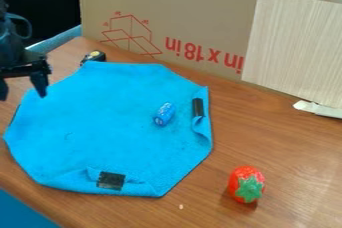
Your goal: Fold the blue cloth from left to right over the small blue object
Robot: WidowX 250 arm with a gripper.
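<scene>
A brown wood-grain table spreads beneath everything. Along its far side stands a tan cardboard sheet with red upside-down lettering and a red line drawing, and a pale wood-grain panel covers its right part.

A bright blue, roughly eight-sided fabric cloth lies on the left half of the table, mostly flat, with folds at its right edge and near edge. The black two-finger gripper is at the far left, by the cloth's far left edge. Its jaws are spread wide apart, with the tips pointing down. The cloth lies mainly to the right of the jaws and nearer than they are; the right-hand finger overlaps its edge in view, but whether they touch I cannot tell.

A red toy strawberry with a green leafy cap sits on bare wood, right of the cloth's near part. A torn white strip lies below the panel. A small rounded black-and-yellow object rests just beside the cloth's far edge. A dark rectangular patch marks the near fold, and a narrower dark strip the right fold. A small blue cylinder lies on the cloth, right of its middle, well apart from the jaws.
</scene>
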